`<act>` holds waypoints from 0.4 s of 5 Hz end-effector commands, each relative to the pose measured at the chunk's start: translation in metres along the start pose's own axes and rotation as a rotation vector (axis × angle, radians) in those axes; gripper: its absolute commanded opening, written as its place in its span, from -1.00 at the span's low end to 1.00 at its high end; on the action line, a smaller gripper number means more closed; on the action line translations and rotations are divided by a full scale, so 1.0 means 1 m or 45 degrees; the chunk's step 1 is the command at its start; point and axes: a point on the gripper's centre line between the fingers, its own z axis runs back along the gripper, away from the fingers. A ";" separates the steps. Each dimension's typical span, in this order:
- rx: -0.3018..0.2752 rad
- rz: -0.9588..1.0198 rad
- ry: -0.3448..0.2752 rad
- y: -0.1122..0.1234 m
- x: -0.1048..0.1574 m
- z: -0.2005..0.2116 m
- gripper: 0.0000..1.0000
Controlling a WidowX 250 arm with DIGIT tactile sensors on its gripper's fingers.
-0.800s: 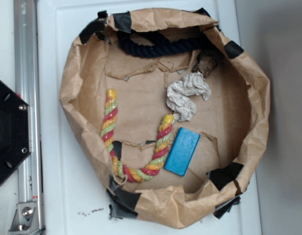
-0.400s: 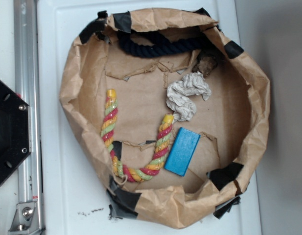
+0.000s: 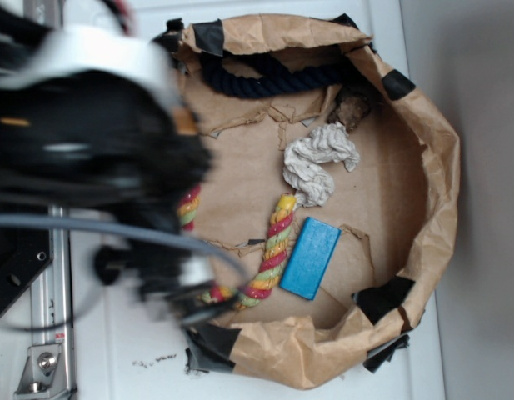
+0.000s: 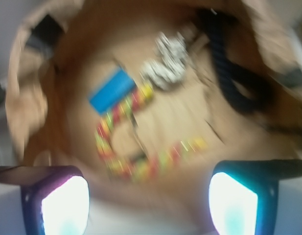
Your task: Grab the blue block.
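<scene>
tool (image 4: 150, 198) fingers apart | arm (image 3: 90, 142) blurred, hides striped rope's (image 3: 273, 250) left half | blue block (image 3: 310, 257) clear (wrist view smeared)

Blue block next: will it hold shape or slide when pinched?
The blue block looks like a rigid flat slab, so it probably won't deform. Its plain faces may slip slightly. Lying flat on the paper liner, it shouldn't roll, though pushing might crease the paper.

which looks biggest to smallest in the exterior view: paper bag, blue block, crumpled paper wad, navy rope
1. Paper bag, by far the largest, holding the others.
2. Navy rope, the longest item, though partly tucked under the rim.
3 and 4. Crumpled paper wad and blue block look about alike; too close to rank.
</scene>
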 end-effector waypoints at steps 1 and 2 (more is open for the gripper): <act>0.003 0.221 -0.019 -0.027 0.058 -0.065 1.00; -0.019 0.272 -0.038 -0.047 0.069 -0.091 1.00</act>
